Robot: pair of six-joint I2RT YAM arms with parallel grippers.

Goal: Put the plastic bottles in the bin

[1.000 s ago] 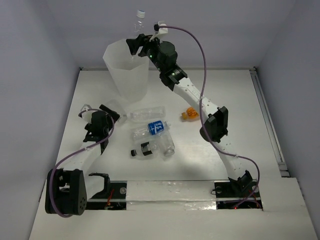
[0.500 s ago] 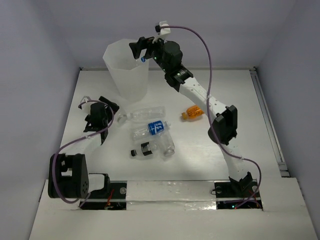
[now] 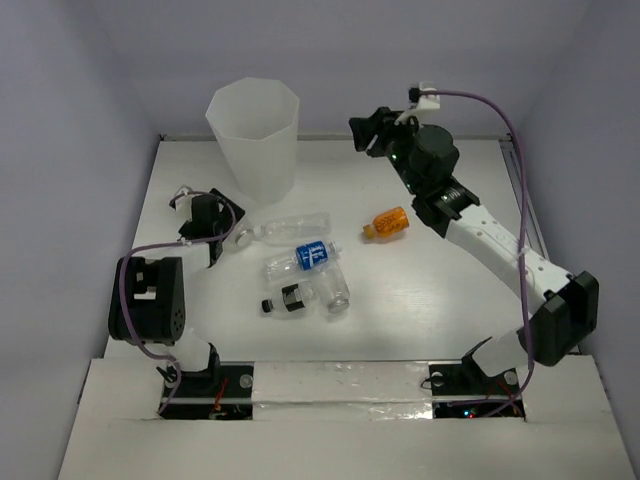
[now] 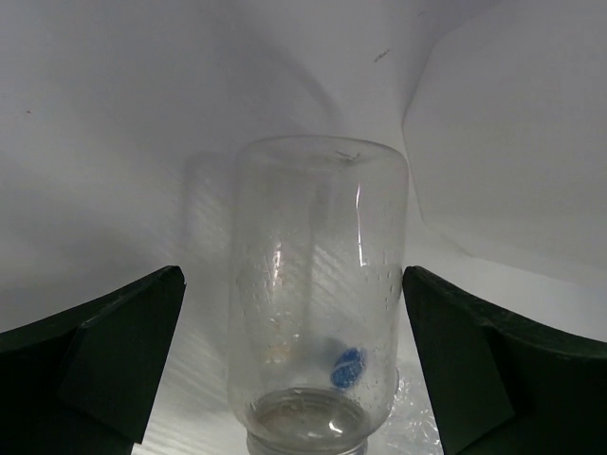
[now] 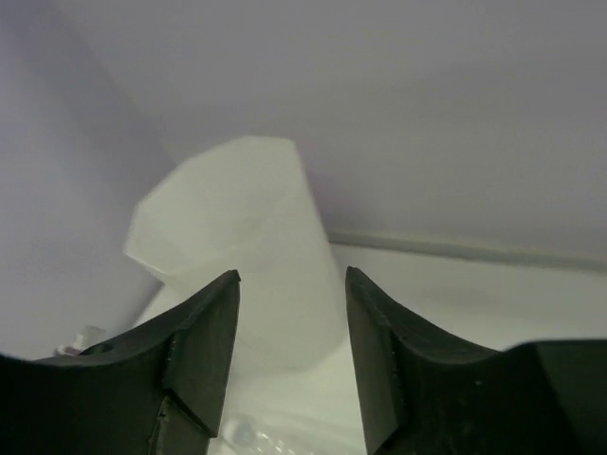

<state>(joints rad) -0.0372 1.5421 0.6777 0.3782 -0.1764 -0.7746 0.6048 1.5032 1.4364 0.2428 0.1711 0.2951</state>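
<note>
Overhead rear view, right wrist shares bin

Bottles flat, scattered (bin upright)

Soft, even light with faint shadows.
The white table glares brightly mid-frame in the top view; a thin highlight streaks the clear bottle in the left wrist view; the right wrist's background looks soft.
</note>
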